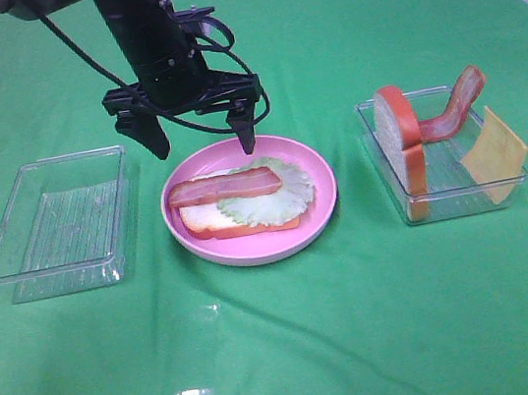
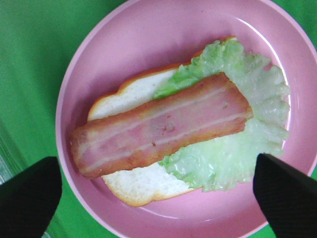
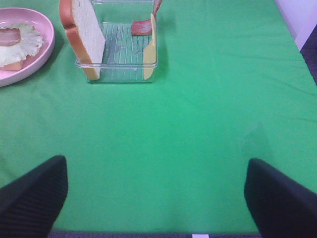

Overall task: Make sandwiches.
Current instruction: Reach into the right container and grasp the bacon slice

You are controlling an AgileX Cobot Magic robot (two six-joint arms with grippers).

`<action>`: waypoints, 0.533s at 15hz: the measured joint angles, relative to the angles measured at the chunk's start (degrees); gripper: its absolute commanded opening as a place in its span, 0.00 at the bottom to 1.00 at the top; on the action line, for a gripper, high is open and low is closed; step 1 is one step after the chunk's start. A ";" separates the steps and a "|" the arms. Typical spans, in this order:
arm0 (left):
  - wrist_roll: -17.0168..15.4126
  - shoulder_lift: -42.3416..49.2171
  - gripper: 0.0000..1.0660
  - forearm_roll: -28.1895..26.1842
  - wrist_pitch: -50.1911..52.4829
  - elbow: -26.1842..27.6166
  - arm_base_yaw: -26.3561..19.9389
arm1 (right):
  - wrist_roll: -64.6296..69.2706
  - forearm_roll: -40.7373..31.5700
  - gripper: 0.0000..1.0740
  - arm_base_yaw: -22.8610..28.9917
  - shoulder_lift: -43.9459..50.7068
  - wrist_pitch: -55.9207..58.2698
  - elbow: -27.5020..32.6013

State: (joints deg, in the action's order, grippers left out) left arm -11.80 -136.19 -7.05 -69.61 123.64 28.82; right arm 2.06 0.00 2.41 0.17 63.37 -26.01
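On the pink plate (image 1: pixel 324 210) lies a partly built sandwich: a white bread slice (image 1: pixel 206 222), pale green lettuce (image 1: pixel 293 189) and a red-brown bacon strip (image 1: pixel 225 186) on top. The left wrist view shows the bacon (image 2: pixel 163 124) lying across the lettuce (image 2: pixel 237 148) and the bread (image 2: pixel 138 183). My left gripper (image 1: pixel 205 151) hangs open just above the plate's far side, holding nothing. My right gripper (image 3: pixel 157 198) is open over bare green cloth, well short of the right tray (image 3: pixel 119 74); it is outside the exterior view.
The clear tray on the right (image 1: pixel 449 202) holds an upright bread slice (image 1: pixel 398 128), a second bacon strip (image 1: pixel 459 104) and a yellow cheese square (image 1: pixel 494 155) leaning on its wall. An empty clear tray (image 1: pixel 59 223) sits left of the plate.
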 measured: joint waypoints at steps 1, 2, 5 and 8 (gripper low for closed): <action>0.00 0.17 0.92 -0.29 0.00 0.00 0.00 | 0.00 0.00 0.88 0.00 0.00 0.00 0.00; 0.00 0.46 0.92 -0.34 -0.06 0.00 0.00 | 0.00 0.00 0.88 0.00 0.00 0.00 0.00; 1.26 3.15 0.92 0.06 -0.11 0.00 0.00 | 0.00 0.00 0.88 0.00 0.00 0.00 0.00; 2.81 9.28 0.92 4.30 -0.17 0.00 0.00 | 0.00 0.00 0.88 0.00 0.00 0.00 0.00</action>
State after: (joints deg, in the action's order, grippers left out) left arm -9.00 -126.91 -2.75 -69.79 123.64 28.82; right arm 2.06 0.00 2.41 0.17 63.37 -26.01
